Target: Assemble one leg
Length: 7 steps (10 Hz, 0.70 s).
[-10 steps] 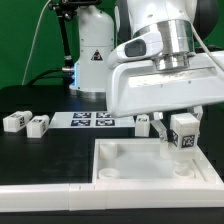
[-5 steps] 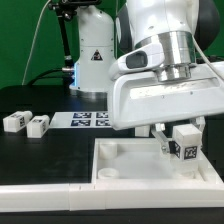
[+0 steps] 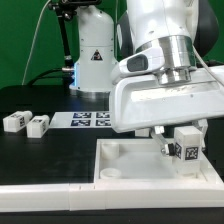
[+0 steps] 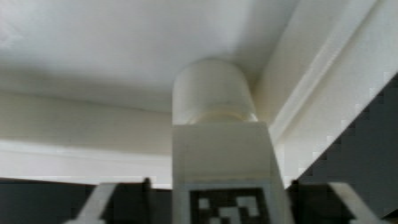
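Observation:
My gripper [image 3: 180,148] is opening around a white leg [image 3: 186,143] with a black-and-white tag on its face. The leg stands upright in the large white panel [image 3: 120,165], near the corner on the exterior view's right. In the wrist view the leg [image 4: 226,130] stands between my fingers [image 4: 116,205] with its rounded end in the panel [image 4: 89,80] close to its raised rim. Two more legs [image 3: 14,121] [image 3: 38,125] lie on the black table at the exterior view's left. Another leg [image 3: 143,127] shows partly behind my gripper.
The marker board [image 3: 88,120] lies flat on the table behind the panel. A white robot base [image 3: 93,50] stands at the back. A round socket [image 3: 108,150] sits in the panel's corner at the exterior view's left.
My gripper has moved down and a little to the exterior view's right with the leg, bringing it into the panel's corner. The loose legs have not moved.

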Available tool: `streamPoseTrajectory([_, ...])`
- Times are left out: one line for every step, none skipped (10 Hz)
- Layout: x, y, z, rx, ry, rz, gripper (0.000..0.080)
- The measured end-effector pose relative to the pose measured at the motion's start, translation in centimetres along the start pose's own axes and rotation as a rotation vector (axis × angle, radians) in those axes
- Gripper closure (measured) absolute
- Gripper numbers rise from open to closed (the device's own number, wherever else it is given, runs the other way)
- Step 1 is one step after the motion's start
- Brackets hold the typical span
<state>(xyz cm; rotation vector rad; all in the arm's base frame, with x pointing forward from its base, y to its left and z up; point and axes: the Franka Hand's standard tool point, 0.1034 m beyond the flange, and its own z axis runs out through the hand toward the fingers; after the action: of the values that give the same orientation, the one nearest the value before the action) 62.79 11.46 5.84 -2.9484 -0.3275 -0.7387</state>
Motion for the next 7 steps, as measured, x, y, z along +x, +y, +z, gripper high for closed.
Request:
streamPoseTrajectory([0.00, 0.00, 0.00, 0.000, 0.000, 0.000, 0.0233])
streamPoseTrajectory([0.00, 0.00, 0.00, 0.000, 0.000, 0.000, 0.0169])
streamPoseTrajectory([0.00, 0.00, 0.00, 0.000, 0.000, 0.000, 0.0169])
streamPoseTrajectory([0.00, 0.00, 0.00, 0.000, 0.000, 0.000, 0.0156])
streamPoseTrajectory([0.00, 0.00, 0.00, 0.000, 0.000, 0.000, 0.0151])
streamPoseTrajectory([0.00, 0.00, 0.00, 0.000, 0.000, 0.000, 0.0151])
streamPoseTrajectory([0.03, 0.00, -0.02, 0.000, 0.001, 0.000, 0.0150])
